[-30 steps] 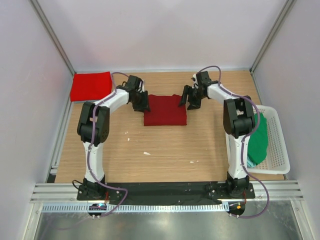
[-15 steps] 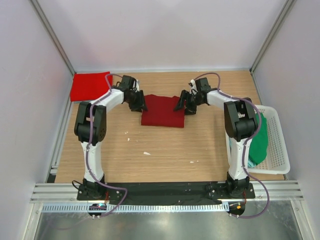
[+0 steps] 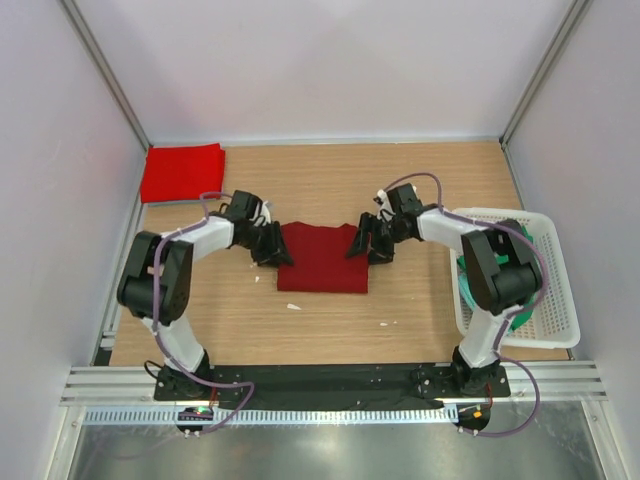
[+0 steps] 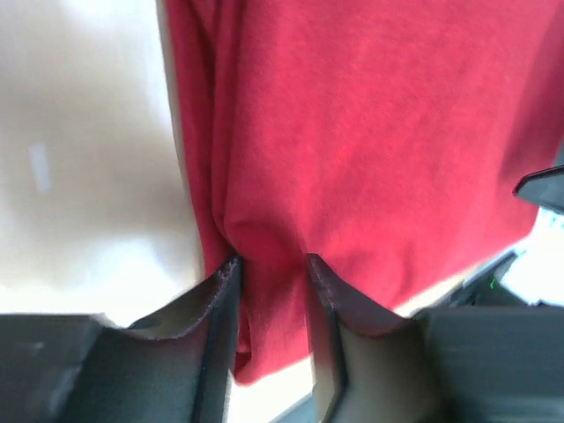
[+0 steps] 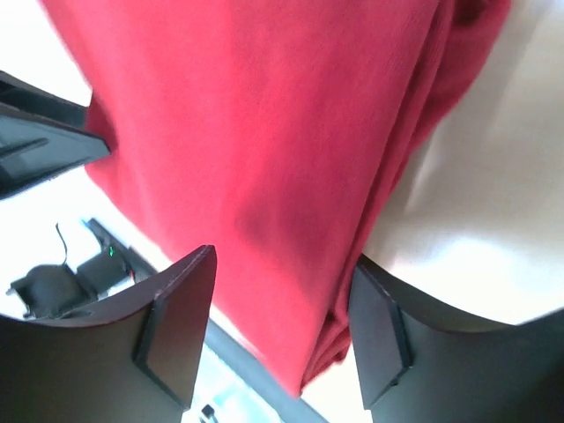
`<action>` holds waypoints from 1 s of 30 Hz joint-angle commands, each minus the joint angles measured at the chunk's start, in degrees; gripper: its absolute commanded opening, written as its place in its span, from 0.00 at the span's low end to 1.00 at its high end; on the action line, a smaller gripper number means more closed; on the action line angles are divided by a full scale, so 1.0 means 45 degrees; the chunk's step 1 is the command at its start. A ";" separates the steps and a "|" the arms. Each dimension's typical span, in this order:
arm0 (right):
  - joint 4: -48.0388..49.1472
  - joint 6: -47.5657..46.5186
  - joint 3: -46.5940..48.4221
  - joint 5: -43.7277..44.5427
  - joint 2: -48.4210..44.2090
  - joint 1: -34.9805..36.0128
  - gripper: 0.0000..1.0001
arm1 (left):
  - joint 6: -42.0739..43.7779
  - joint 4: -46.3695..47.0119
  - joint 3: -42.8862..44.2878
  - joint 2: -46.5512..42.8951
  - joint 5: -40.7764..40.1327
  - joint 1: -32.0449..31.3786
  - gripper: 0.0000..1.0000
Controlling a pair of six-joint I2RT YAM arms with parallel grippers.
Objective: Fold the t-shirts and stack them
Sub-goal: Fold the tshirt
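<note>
At the desk's middle: a dark maroon red folded cloth t-shirt (image 3: 322, 262) lies flat on the pale wooden desk (image 3: 330, 175) as a neat rectangle, with one arm reaching in from each side.
Left end effector: the left end effector (image 3: 273, 249) sits at the maroon t-shirt's left edge, about midway along it. In the left wrist view its two dark fingers (image 4: 220, 300) are close together, but not closed on the maroon cloth that puckers between them.
Right end effector: the right end effector (image 3: 361, 243) sits at the maroon t-shirt's right edge, opposite the left one. In the right wrist view its fingers (image 5: 181, 322) stand wide apart, and the shirt's thick layered edge lies between them, not clamped.
Bright red t-shirt: a brighter red folded cloth t-shirt (image 3: 182, 172) lies to the far left of the maroon t-shirt and well apart from it.
White basket: a white plastic lattice basket (image 3: 550, 270) stands to the right of the maroon t-shirt, beyond the right arm.
Green t-shirt: a green crumpled cloth t-shirt (image 3: 522, 315) lies inside the basket, partly hidden by the right arm's elbow.
Scraps: a few small white scraps (image 3: 293, 306) lie on the bare wood just on the near side of the maroon t-shirt.
</note>
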 commanded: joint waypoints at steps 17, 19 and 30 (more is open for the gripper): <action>-0.3663 -0.2447 0.3656 0.4170 0.0224 -0.0190 0.53 | 0.2347 -0.2792 0.4867 0.1231 -0.1224 0.0393 0.37; -0.3664 -0.2564 0.3851 0.4211 0.0557 -0.0190 0.51 | 0.2347 -0.2752 0.5180 0.1642 -0.1244 0.0374 0.38; -0.3449 -0.2604 0.4321 0.3644 0.1476 -0.0209 0.49 | 0.2191 -0.2596 0.5552 0.2658 -0.1342 0.0178 0.38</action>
